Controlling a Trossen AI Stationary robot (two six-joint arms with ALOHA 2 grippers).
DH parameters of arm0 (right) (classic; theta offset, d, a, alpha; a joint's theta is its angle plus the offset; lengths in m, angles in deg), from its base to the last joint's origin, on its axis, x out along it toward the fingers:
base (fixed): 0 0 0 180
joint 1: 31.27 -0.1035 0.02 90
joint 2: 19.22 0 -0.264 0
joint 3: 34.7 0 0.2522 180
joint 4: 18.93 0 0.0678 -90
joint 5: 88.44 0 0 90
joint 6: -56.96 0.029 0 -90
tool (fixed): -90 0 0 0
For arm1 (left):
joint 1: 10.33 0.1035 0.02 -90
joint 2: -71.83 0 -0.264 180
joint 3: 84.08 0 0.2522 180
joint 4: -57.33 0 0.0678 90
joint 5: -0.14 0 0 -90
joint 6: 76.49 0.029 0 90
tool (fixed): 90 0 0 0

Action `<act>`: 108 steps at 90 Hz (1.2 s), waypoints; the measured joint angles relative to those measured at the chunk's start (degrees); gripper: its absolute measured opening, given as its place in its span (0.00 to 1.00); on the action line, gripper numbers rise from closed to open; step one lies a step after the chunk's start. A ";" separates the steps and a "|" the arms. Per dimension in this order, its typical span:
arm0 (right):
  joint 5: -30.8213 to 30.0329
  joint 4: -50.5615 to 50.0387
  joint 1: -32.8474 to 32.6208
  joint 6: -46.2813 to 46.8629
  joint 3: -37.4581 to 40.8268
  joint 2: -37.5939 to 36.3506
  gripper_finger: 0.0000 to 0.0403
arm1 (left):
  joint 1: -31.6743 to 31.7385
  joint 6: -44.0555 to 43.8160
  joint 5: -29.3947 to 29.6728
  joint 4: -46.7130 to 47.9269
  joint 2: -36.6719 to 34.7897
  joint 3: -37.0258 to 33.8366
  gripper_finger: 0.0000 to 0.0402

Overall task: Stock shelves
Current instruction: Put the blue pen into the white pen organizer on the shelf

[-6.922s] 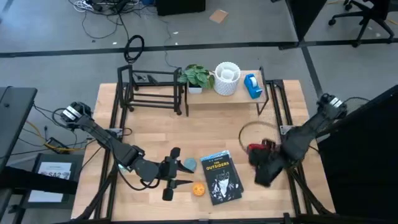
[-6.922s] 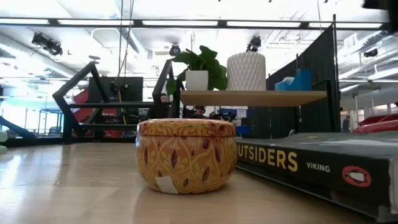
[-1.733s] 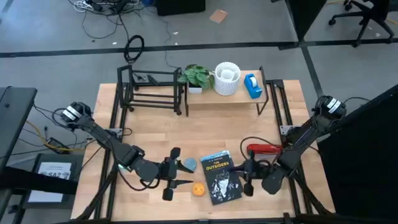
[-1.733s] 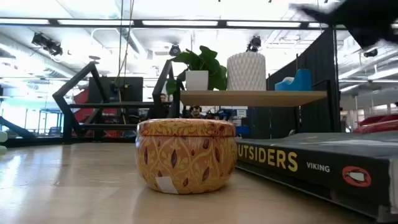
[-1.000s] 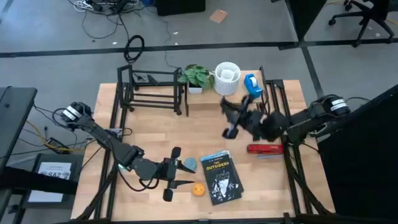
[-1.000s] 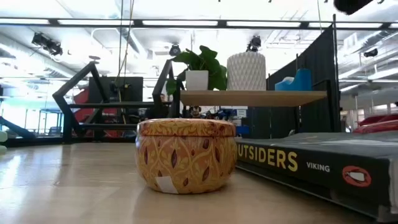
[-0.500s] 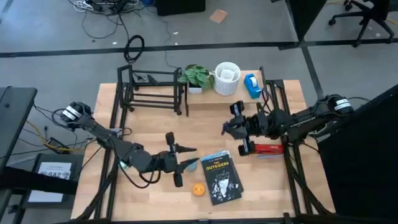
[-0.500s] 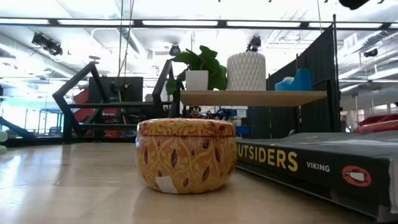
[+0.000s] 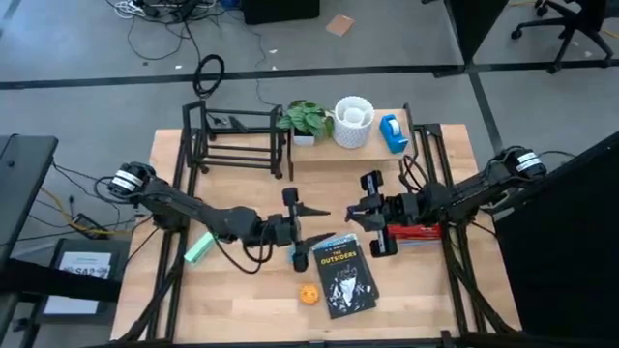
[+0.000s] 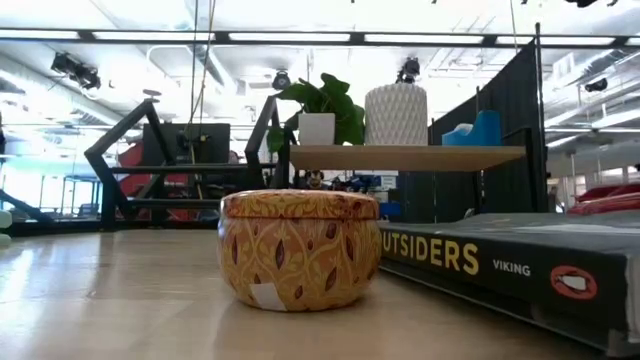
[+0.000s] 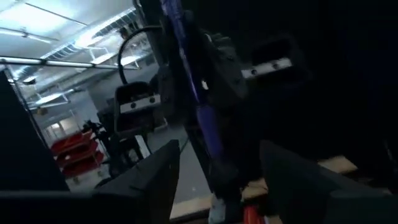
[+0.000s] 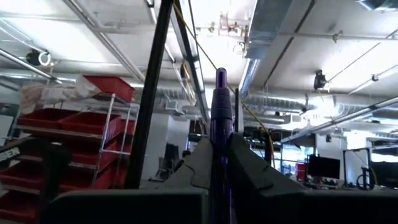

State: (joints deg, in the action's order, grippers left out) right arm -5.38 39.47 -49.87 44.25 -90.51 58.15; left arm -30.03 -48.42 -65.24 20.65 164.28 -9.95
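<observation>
**Right gripper** (image 9: 360, 215): yours, mid-table, clenched on a purple stick (image 12: 221, 99) that stands up between its fingers.

**Left gripper** (image 9: 313, 233): just beside the right one and facing it, fingers (image 11: 155, 180) spread to either side of the stick, not touching it.

**Plank shelf** (image 9: 329, 152): beyond both grippers at the table's far edge, carrying a plant (image 9: 308, 119), a white vase (image 9: 353, 122) and a blue item (image 9: 392, 133).

**Rod rack** (image 9: 237, 135): beside the shelf, beyond your left gripper.

**Book** (image 9: 344, 275): flat, on the near side of the grippers. An orange tin (image 10: 299, 247) sits beside it.
</observation>
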 joint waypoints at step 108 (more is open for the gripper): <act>-27.51 -6.73 -10.40 -30.16 0.02 -0.10 0.36 | -7.84 22.02 42.14 15.53 6.37 10.92 0.04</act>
State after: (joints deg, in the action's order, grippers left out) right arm -32.89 32.74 -60.27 14.09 -90.49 58.05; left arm -37.87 -26.40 -23.10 36.17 170.65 0.97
